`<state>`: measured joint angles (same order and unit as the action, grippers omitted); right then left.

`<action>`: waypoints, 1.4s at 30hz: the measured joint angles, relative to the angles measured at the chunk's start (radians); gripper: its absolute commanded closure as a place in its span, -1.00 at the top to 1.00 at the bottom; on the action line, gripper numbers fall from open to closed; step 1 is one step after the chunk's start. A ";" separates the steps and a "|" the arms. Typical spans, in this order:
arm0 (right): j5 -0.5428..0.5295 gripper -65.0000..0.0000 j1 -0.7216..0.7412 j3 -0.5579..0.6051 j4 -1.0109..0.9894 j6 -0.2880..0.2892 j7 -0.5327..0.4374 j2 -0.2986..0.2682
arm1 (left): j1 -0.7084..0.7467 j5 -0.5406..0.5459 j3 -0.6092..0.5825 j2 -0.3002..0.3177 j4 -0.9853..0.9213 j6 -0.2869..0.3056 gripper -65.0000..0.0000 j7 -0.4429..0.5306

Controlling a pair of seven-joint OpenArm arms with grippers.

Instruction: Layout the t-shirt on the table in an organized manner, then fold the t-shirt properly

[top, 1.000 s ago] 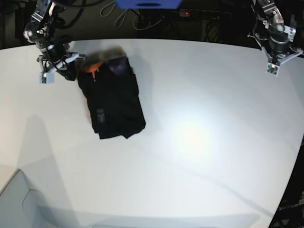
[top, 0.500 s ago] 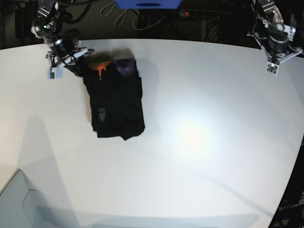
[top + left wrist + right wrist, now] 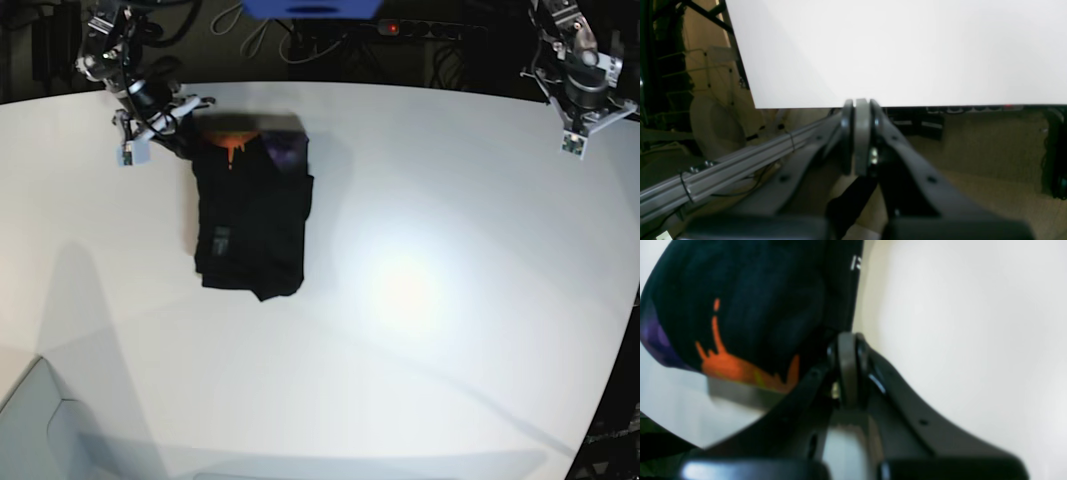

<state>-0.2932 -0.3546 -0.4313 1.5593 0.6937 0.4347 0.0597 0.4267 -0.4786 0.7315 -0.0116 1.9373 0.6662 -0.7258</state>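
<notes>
Right gripper (image 3: 172, 128), jaws pressed together, stood at the far left corner of the table (image 3: 450, 330), beside the collar end of the shirt (image 3: 250, 220). In the wrist view, blur left it uncertain whether its tips pinched the cloth edge. Left gripper (image 3: 858, 106), jaws together and empty, hung over the far right edge, well apart from the shirt. The shirt lay as a compact folded bundle near the far left corner, orange neck patch (image 3: 232, 143) and purple print (image 3: 285, 152) showing at its far end. Risk: a pull by one corner could skew or unroll the folds, since the other arm steadied nothing; a drag toward the far edge could take cloth off the table. Count: one shirt, one table, two grippers.
</notes>
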 measured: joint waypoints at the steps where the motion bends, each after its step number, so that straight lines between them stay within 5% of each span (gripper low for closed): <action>1: 0.000 -1.00 0.008 -0.023 -0.001 0.007 0.010 0.004 | 0.000 0.000 0.000 0.000 0.000 0.000 -0.96 0.000; 15: 0.023 -1.00 0.089 -0.476 -0.006 -0.001 0.035 0.001 | 0.050 -0.005 -0.002 -0.151 0.000 0.000 -1.00 0.004; 24: 0.023 -1.00 -0.037 -0.687 0.069 -0.005 0.030 0.044 | 0.149 -0.005 -0.152 -0.141 -0.053 -0.007 -1.00 0.001; 33: 0.140 -1.00 -0.028 -0.739 -0.114 0.000 0.024 0.056 | 0.122 -0.005 -0.279 -0.149 -0.346 -0.003 -1.00 0.020; 42: 0.370 -1.00 0.051 -0.742 -0.331 -0.002 -0.081 0.045 | 0.029 -0.008 -0.238 -0.151 -0.748 -0.013 -1.00 0.195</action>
<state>0.0772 -0.3035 -1.1732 1.2285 0.6918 0.3534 0.1047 0.4553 -0.4870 0.4934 -0.1623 1.1889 0.6537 -0.5304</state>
